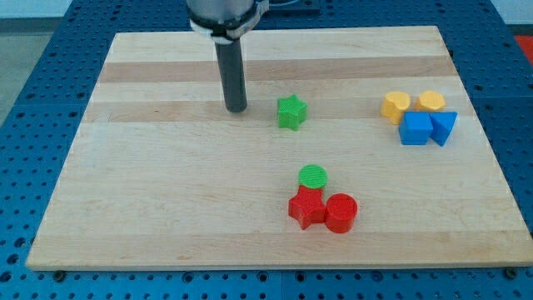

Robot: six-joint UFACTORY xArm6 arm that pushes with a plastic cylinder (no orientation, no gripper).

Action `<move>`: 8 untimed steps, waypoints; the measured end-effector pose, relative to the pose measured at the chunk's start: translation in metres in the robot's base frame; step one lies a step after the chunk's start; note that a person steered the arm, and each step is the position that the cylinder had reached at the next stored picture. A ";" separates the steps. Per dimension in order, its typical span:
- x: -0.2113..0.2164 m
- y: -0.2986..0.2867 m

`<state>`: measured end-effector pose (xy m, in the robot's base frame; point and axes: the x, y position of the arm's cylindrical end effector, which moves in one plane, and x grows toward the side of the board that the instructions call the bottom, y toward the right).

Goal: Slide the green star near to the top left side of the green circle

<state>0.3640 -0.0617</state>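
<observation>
The green star (291,112) lies on the wooden board (166,208), a little above the view's centre. The green circle (313,177) lies lower down and slightly to the right of it, well apart from the star. My tip (236,109) rests on the board to the left of the green star, with a gap between them. The rod rises straight up from the tip to the view's top.
A red star (306,208) and a red circle (341,212) sit just below the green circle, touching it. At the view's right stand two yellow blocks (396,106) (431,102), a blue cube (415,129) and a blue triangle (444,127).
</observation>
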 end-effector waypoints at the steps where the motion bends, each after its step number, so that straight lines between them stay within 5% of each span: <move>1: -0.018 0.041; 2: -0.018 0.077; 6: 0.052 0.080; 8: 0.051 0.093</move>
<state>0.4148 0.0315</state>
